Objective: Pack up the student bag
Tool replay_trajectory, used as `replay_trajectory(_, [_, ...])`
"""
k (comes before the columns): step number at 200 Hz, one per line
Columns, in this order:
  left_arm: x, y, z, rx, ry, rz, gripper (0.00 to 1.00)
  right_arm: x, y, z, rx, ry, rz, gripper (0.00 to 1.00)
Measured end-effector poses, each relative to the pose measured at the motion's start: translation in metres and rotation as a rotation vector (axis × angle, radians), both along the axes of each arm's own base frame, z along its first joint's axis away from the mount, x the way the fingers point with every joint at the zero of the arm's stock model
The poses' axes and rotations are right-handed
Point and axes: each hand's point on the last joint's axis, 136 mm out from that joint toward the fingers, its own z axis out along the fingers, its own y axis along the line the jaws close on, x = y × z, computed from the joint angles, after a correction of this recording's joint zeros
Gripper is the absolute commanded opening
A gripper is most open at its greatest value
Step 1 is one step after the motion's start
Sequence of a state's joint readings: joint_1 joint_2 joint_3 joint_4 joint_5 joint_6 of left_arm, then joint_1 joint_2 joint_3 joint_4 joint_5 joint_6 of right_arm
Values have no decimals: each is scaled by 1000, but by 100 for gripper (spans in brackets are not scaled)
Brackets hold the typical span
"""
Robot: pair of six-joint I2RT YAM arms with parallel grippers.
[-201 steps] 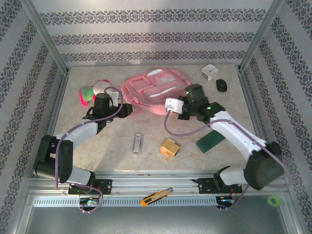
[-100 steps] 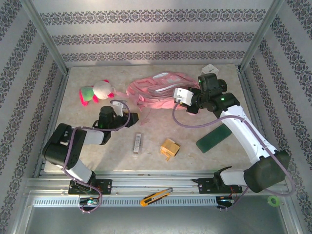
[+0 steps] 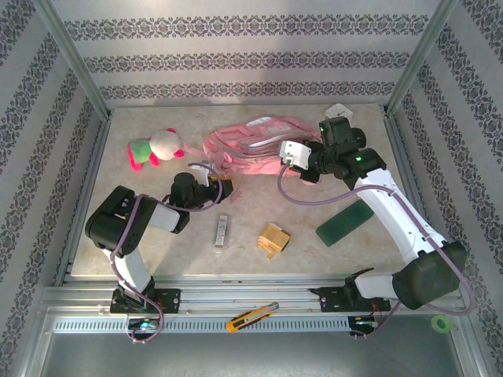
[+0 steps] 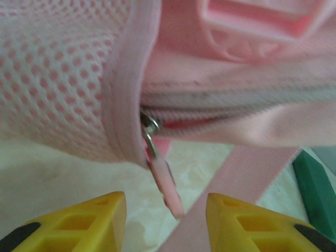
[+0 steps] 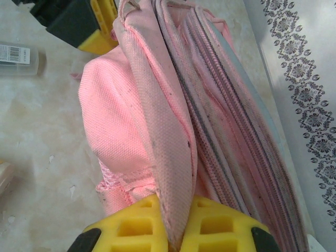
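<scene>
The right gripper (image 5: 176,223) is pinching a fold of pink fabric, its yellow jaws closed on the student bag (image 5: 157,105) and holding it bunched on its edge. The left gripper (image 4: 165,210) is hovering with its jaws apart. A zipper pull (image 4: 164,184) is dangling between them, not pinched. The bag is lying at the back middle of the table (image 3: 251,208), between both arms. It is looking soft, floppy and light, and likely to sag. Seams, straps or the small zipper pull are probably offering the firmest hold.
</scene>
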State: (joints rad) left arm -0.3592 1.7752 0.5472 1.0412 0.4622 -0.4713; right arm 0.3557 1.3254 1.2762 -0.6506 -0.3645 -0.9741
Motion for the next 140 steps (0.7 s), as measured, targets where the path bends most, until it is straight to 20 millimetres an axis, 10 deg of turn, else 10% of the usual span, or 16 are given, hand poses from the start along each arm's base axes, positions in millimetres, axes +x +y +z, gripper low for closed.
replay_trajectory(21, [7,1,5,6,-22,17,37,-1,0,0,0,3,1,0])
replay_trajectory(49, [14,1,12,17,-54,26,0,-1,0,-1,1,7,-3,0])
replay_trajectory(106, [2,-9,16,11,-43,-57,0,10,-2,-1,-3,-36,-91,0])
replay_trajectory(140, [-20,-22,54,-28,-88,-173,0,16,-1,-11,8,-40,-138,0])
